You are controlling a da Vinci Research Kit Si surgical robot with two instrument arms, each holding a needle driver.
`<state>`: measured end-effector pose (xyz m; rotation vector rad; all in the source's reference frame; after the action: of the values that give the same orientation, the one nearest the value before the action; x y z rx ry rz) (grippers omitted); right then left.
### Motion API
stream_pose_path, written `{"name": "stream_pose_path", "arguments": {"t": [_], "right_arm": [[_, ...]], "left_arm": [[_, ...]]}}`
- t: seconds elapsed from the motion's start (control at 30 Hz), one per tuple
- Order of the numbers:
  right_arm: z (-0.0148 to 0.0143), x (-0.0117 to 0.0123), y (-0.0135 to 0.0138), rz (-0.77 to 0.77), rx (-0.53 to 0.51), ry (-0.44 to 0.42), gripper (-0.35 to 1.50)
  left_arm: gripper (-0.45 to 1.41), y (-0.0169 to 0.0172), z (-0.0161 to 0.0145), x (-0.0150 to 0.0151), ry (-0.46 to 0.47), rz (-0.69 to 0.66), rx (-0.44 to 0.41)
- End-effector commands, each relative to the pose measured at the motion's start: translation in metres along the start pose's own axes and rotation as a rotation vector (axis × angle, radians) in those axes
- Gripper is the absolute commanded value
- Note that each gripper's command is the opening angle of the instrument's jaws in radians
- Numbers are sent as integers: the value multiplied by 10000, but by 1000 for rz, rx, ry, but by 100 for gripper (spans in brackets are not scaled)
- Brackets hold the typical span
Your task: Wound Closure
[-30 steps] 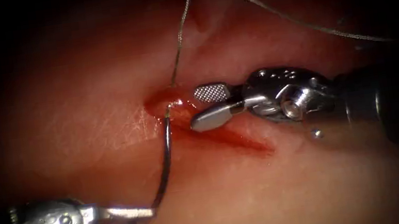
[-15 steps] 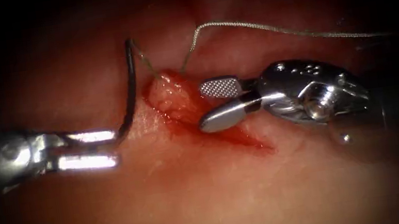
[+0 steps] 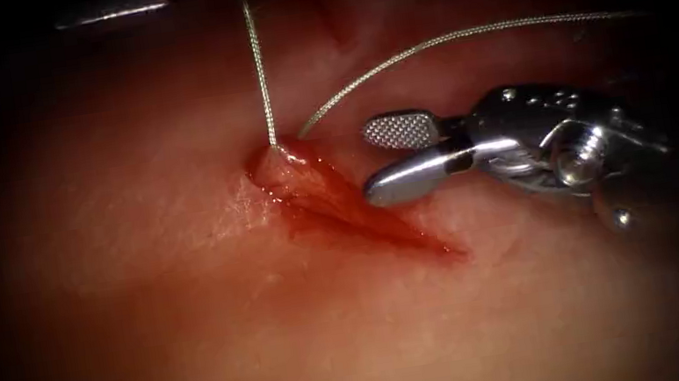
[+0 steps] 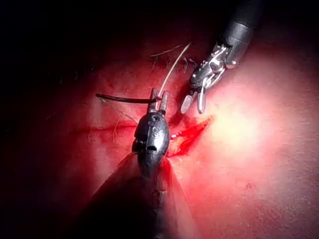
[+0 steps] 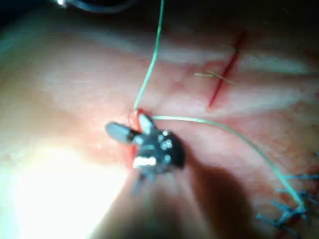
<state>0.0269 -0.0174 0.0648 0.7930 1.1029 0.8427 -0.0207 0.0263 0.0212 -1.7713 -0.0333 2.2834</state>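
- Pink, glistening tissue (image 3: 199, 325) spreads across the endoscope view, its cut (image 3: 342, 208) running down and to the right, wet with red fluid (image 3: 381, 233).
- Over the past second the left arm's tool (image 4: 158, 97) has drawn the needle (image 4: 124, 99) out on the cut's left side and carried it up and away, so the step in hand reads as pulling thread through.
- Its fingers (image 4: 154, 94) are clenched on the needle at one end of its curve, as the left wrist view shows; the dark needle juts sideways from them, clear of the tissue.
- Thread (image 3: 260, 77) rises taut from the cut's upper end, while a second strand sweeps off to the right along the far side of the tissue.
- On the cut's right side, the right arm's tool (image 3: 397, 156) hangs just beside the wound with its fingers (image 3: 398, 131) released, grasping nothing.
- By judgement, the next move calls for a steady, even draw, with the loose strand watched so that it does not slip through the tissue.
- Wound edges look moist and slightly gaping, and an older stitched line shows in the right wrist view.
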Motion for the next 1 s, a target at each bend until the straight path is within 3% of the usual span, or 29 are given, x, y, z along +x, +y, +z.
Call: {"name": "stream_pose_path", "arguments": {"t": [0.03, 0.2, 0.43, 0.73, 1.0], "right_arm": [[8, 2, 2, 19, 2, 2, 98], [1, 2, -1, 56, 5, 0, 94], [-12, 2, 5, 92, 8, -3, 94], [-27, 0, 13, 419, -33, 27, 94], [-15, -5, 10, 486, -29, 25, 98]], "left_arm": [[-45, -2, 10, -4, 6, -1, -1], [-45, 18, 21, -14, 16, 18, -7], [-45, 80, 42, -65, 26, 71, -12], [-45, 135, 73, -96, -5, 114, -19], [-45, 158, 91, -105, -41, 188, -23]]}}
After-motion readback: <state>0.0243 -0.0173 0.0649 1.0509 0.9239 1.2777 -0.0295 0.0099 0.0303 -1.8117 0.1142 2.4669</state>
